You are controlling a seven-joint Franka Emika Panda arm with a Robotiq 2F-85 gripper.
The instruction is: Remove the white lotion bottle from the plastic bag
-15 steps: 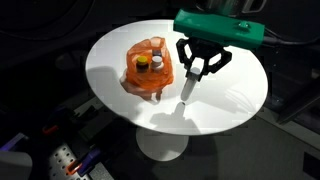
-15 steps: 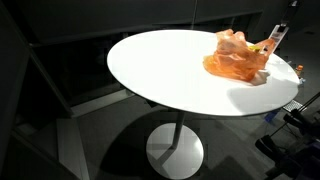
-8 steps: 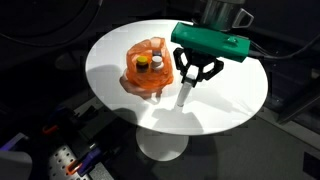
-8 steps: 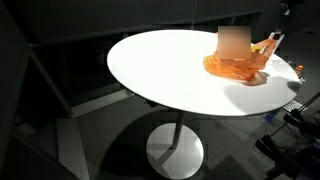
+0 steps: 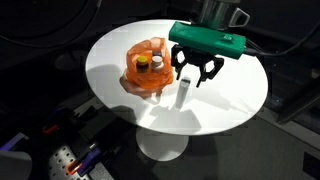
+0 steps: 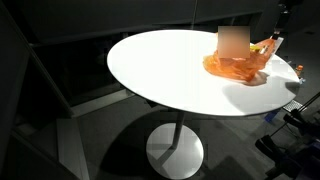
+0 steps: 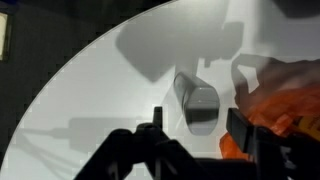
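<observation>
Wrist view, from the left: bare white table (image 7: 80,90), then the white lotion bottle (image 7: 198,105) between the spread fingers of the pincer (image 7: 198,138), with a gap on either side of it. At the right edge is the orange plastic bag (image 7: 290,95). The pincer is released and grasps nothing.

In an exterior view the bag (image 5: 148,68) lies to the left. Just beside it, and clear of it, the bottle (image 5: 185,92) stands upright on the table under the pincer (image 5: 197,72).

The bottle looks to be out of the bag and set down, so the step in hand is the letting go. The next move calls for a straight lift. The bottle is tall and narrow, and a finger brushing it on the way up could tip it against the bag.

A second ago the pincer was clenched on the bottle and carried it tilted over the table. Half a second ago the bottle was reaching the surface. Now it stands free and the fingers have parted.
</observation>
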